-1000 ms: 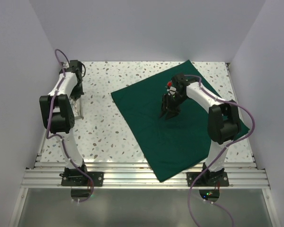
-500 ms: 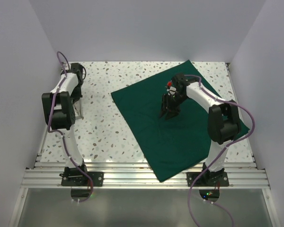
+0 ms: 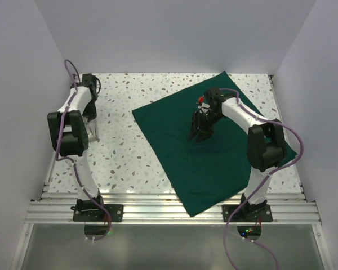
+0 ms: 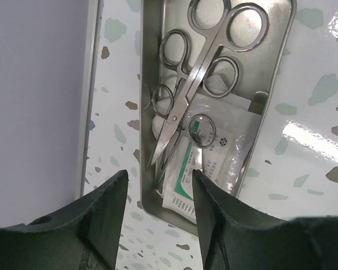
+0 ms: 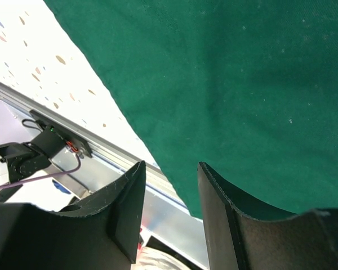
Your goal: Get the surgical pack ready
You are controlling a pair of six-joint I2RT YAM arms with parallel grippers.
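Observation:
The dark green cloth drape [image 3: 214,140] lies spread flat on the right half of the speckled table. My right gripper [image 3: 201,133] hangs over its middle, open and empty; the right wrist view shows open fingers [image 5: 170,169] above the drape [image 5: 242,84] near its front edge. At the far left stands the small steel tray [image 3: 94,132]. Its rim [image 4: 276,67] frames silver scissors [image 4: 203,62] lying over white packets [image 4: 214,163]. My left gripper [image 4: 159,180] is open just above the tray's near end, holding nothing.
The left wall [image 4: 34,101] runs close beside the tray. An aluminium rail [image 3: 169,211] borders the table's near edge, and the drape's front corner reaches it. Bare speckled tabletop [image 3: 124,152] lies between tray and drape.
My left gripper has gone from shut to open over the tray, and its wrist shifted slightly. The right arm has barely moved.

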